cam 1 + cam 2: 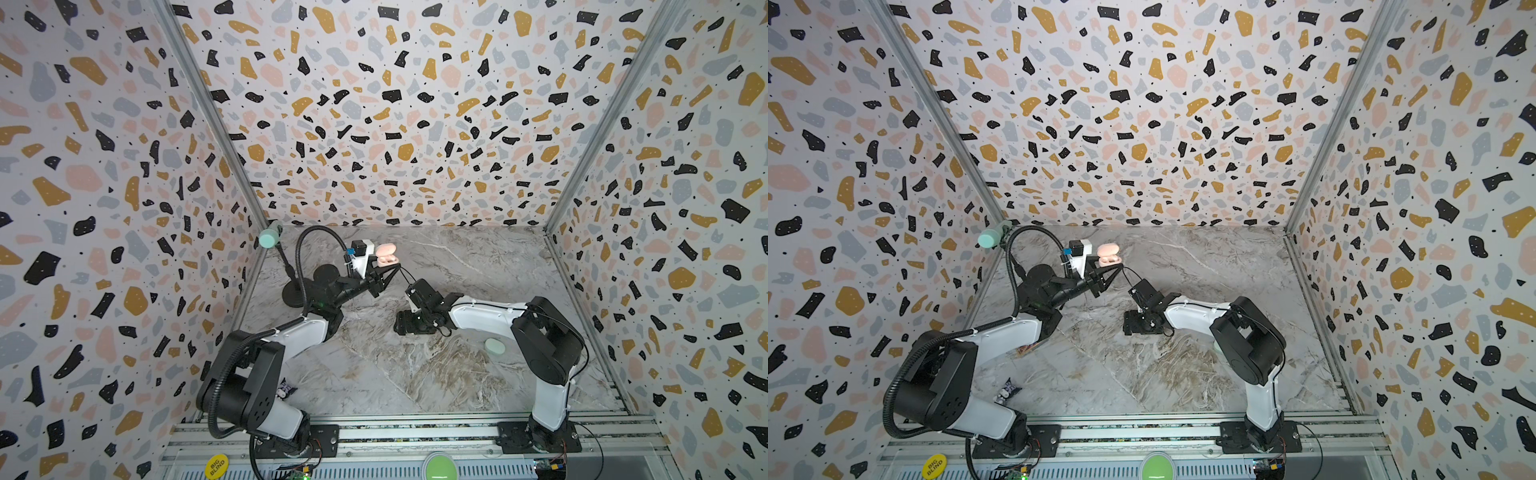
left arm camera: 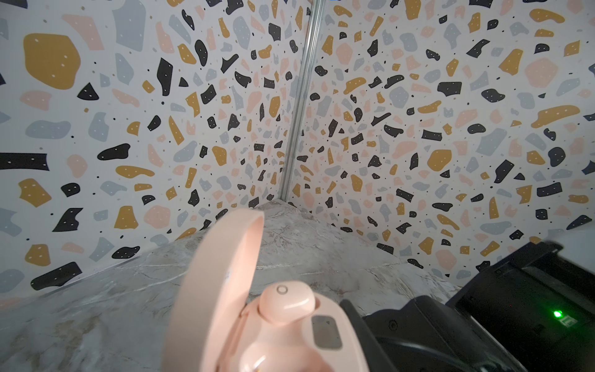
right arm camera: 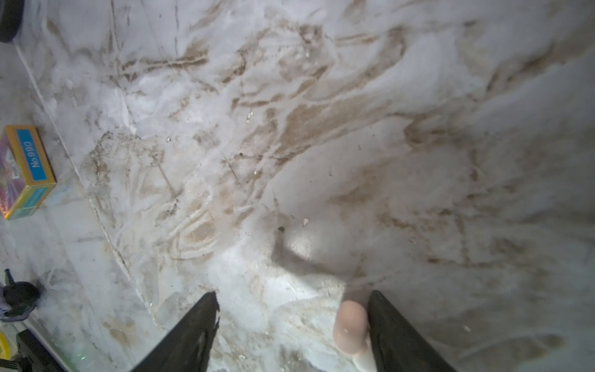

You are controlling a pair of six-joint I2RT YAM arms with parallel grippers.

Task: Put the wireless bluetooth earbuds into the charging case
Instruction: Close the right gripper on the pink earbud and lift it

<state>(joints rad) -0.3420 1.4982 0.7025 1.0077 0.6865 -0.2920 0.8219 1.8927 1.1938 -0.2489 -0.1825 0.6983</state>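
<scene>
The left gripper (image 1: pixel 391 269), clamped tight, holds an open pink charging case (image 1: pixel 386 254) raised above the back of the marble table (image 1: pixel 457 374). In the left wrist view one pink earbud (image 2: pixel 285 304) sits in its socket. The right gripper (image 3: pixel 293 299) hangs over the table with jaws spread wide; a second pink earbud (image 3: pixel 351 325) lies against one finger's inner face, not pinched. Seating that bud looks like what remains for this case

My marble table (image 1: pixel 415 374) carries a mint case (image 1: pixel 495 346) at four o'clock, a black stand base (image 1: pixel 297 296) at ten, a small box (image 3: pixel 27 170) at eight.
</scene>
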